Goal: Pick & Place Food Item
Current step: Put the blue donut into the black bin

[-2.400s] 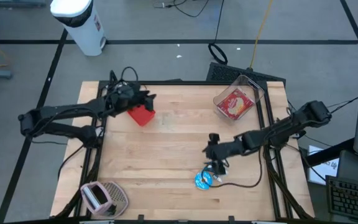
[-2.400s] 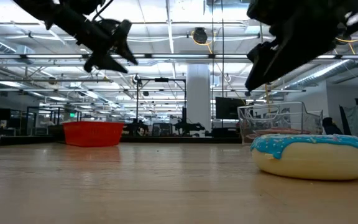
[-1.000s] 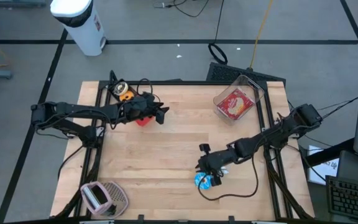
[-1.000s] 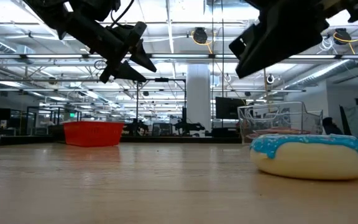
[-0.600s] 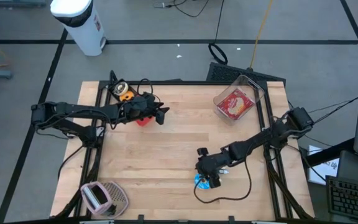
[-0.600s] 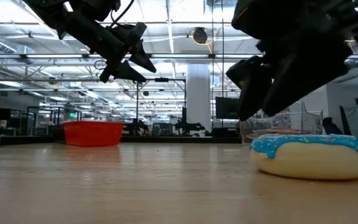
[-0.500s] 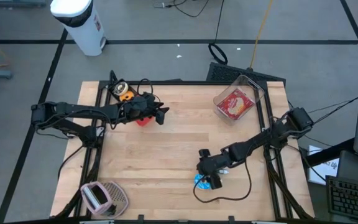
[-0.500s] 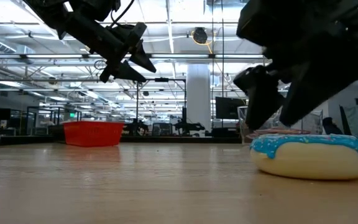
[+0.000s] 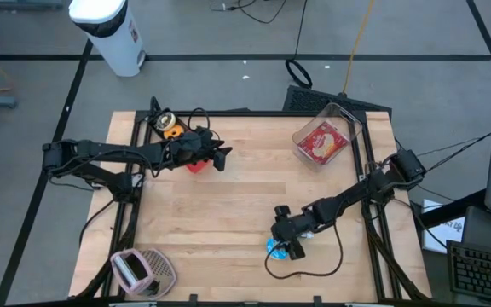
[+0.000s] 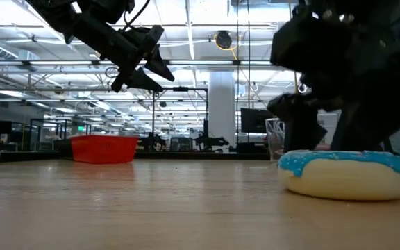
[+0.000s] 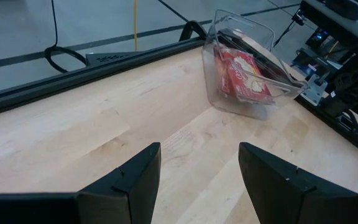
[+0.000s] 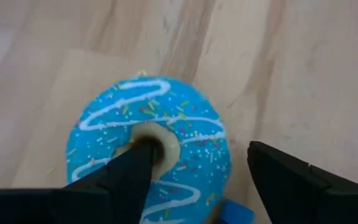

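Having dropped low with jaws now spread, right gripper straddling the blue-iced sprinkled doughnut on the wooden worktop, one finger seemingly in its hole, grasp imminent; left gripper spread, idle above.

Blue-iced donut partly hidden beneath right claw in high view

Bare table mid-span between red basket and doughnut.
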Robot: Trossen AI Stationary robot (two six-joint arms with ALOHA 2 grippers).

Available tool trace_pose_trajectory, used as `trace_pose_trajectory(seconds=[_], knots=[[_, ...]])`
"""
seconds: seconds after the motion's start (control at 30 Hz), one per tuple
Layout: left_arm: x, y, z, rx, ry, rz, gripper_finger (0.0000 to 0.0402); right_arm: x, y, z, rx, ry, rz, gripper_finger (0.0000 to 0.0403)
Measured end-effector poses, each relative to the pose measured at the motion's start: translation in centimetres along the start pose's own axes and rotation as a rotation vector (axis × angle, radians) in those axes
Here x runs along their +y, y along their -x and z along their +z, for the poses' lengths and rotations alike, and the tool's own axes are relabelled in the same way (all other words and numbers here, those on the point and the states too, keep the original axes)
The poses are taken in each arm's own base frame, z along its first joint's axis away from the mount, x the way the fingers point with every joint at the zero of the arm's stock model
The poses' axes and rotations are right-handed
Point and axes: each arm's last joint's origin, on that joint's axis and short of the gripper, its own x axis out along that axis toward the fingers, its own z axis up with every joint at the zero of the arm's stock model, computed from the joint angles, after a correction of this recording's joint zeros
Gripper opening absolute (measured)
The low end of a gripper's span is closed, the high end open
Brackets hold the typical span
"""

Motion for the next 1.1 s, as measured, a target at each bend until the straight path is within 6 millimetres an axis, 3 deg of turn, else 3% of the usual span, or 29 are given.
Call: trace_pose_trajectory(seconds=[0.27, 0.53, 0.7, 0.93, 1.1], knots=[[0.0, 0.0, 0.0, 0.0, 0.006, 0.001, 0.0218, -0.1, -1.0, -0.3, 0.011, 0.003, -0.005, 0.0184], [0.0, 0.0, 0.0, 0.0, 0.012, 0.0, 0.0218, -0.8, -1.0, -0.2, 0.003, -0.004, -0.008, 0.0082], [-0.1, 0.0, -0.1, 0.0, 0.014, -0.005, 0.0218, -1.8, 0.5, 1.4, -0.111, 0.084, -0.051, 0.0034], [-0.8, 0.2, -0.3, 0.004, 0.002, -0.031, 0.0218, -4.1, 4.3, 3.1, -0.225, 0.165, -0.324, 0.0024], [-1.3, 0.4, -0.6, 0.01, -0.031, -0.05, 0.0218, -6.1, 5.3, 3.3, -0.199, 0.165, -0.576, 0.0031]])
